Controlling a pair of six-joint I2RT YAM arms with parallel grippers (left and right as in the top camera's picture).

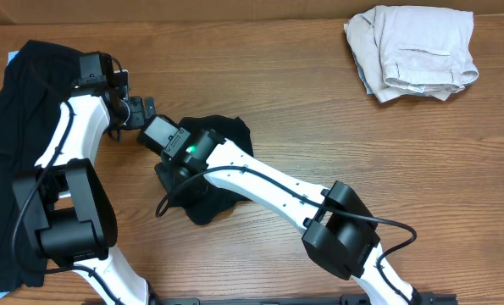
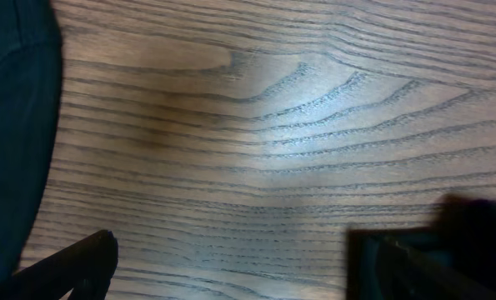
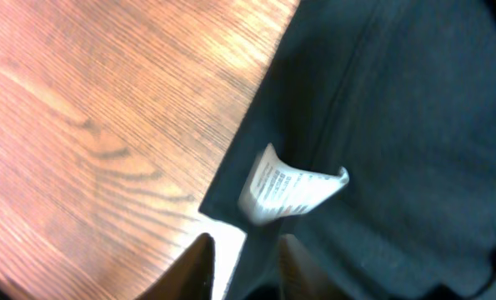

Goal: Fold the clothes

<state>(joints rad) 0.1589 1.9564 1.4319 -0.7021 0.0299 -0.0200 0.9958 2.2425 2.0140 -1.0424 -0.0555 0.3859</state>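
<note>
- The counter (image 1: 319, 102) carries 3 lots of fabric. A black heap of clothes (image 1: 14, 127) lies along its left edge under the left arm, and pale folded clothes (image 1: 412, 51) sit at the far right corner, well apart from both arms.
- The black T-shirt (image 1: 222, 135) lies bunched in the middle of the counter, partly under the right arm. Judging from that crumpled lie, the step in hand is getting hold of an edge so the shirt can be drawn out flat.
- To do this well, the grip should take only 1 layer at the hem or neck edge. The cloth should then be lifted slowly so the folds fall open, with the second arm taking the opposite edge before any fold is made.
- The left gripper (image 2: 231, 242) hangs over bare wood with its jaws spread wide and holds nothing. Black cloth shows only at the left border of its view.
- The right gripper (image 3: 243, 258) has its jaws drawn narrow, with a slim gap at the T-shirt's edge. Whether they actually pinch the fabric cannot be told.
- The white label (image 3: 289, 187) curls up just beyond those jaws, by the hem.
</note>
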